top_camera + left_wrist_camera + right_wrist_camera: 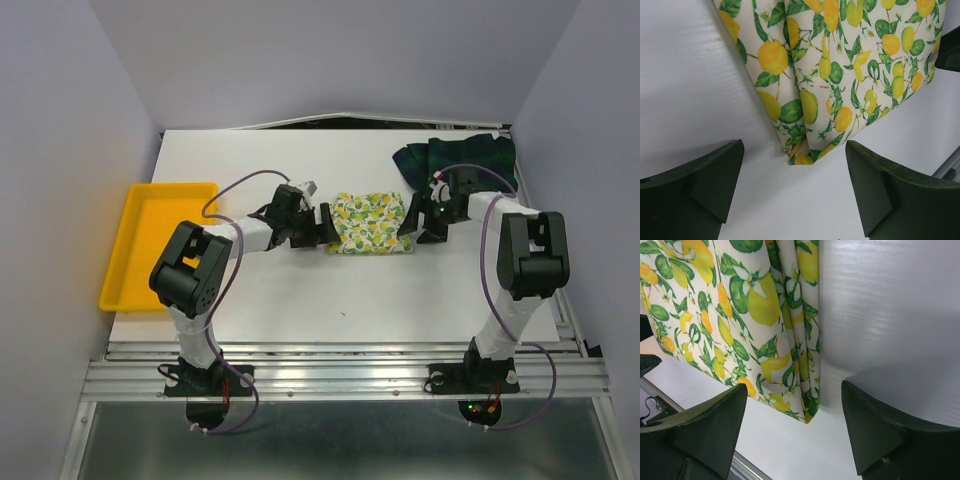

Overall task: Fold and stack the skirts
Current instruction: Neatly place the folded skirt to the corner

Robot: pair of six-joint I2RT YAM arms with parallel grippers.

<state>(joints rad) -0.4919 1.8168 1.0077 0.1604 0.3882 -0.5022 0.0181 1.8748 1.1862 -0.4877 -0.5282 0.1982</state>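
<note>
The lemon-print skirt lies folded in a small rectangle at the table's middle. My left gripper is open just left of it; in the left wrist view the skirt's near corner lies between and ahead of the spread fingers, untouched. My right gripper is open just right of the skirt; its view shows the skirt's folded corner between the spread fingers, untouched. The plaid skirt lies crumpled at the far right, behind the right arm.
A yellow plastic tray sits at the table's left edge. The white table ends at a metal rail near the arm bases. Grey walls enclose the sides.
</note>
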